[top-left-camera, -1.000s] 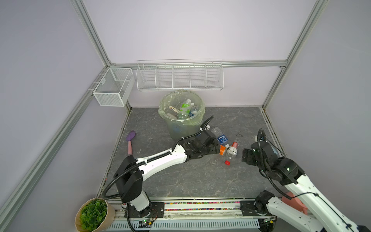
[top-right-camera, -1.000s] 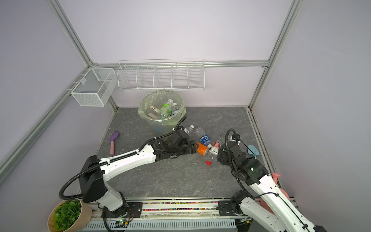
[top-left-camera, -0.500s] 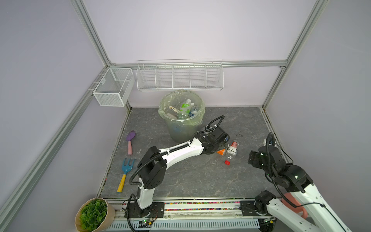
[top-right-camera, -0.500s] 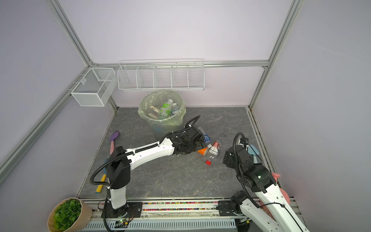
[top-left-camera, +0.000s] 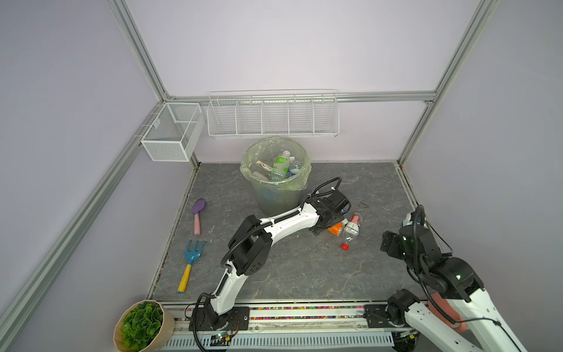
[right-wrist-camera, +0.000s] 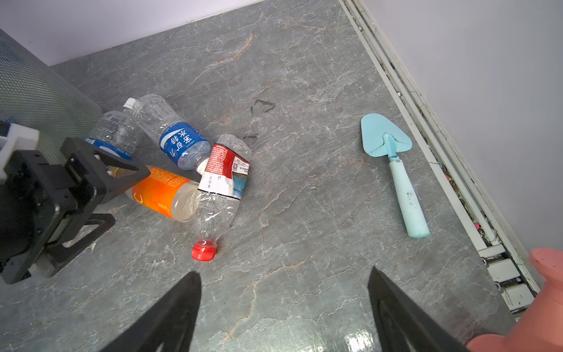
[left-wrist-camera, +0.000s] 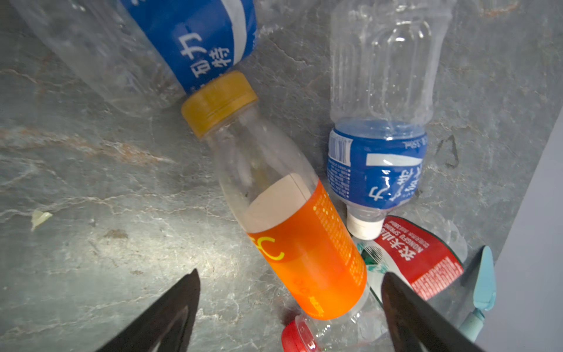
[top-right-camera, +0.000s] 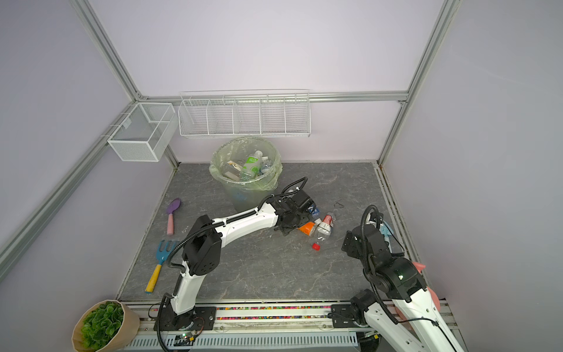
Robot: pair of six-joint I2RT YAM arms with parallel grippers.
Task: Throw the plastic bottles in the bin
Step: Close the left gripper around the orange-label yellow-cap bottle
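As seen in both top views, the bin (top-left-camera: 274,198) (top-right-camera: 243,195) stands at the back edge of the tabletop (top-left-camera: 289,274), holding plastic bottles (top-left-camera: 280,166).

In the left wrist view, the left gripper (left-wrist-camera: 290,272) has its jaws wide apart on either side of the orange-labelled bottle (left-wrist-camera: 298,243).

In the right wrist view, the right gripper (right-wrist-camera: 283,272) hangs open over bare tabletop, near the red-labelled bottle (right-wrist-camera: 225,176).

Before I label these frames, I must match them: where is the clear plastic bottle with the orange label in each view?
In a top view: the clear plastic orange-labelled bottle lies right of centre.
In a top view: just right of centre.
Left wrist: fills the middle.
Right wrist: beside the clear red-capped plastic bottle.
Shared landmark: that bottle's red cap.
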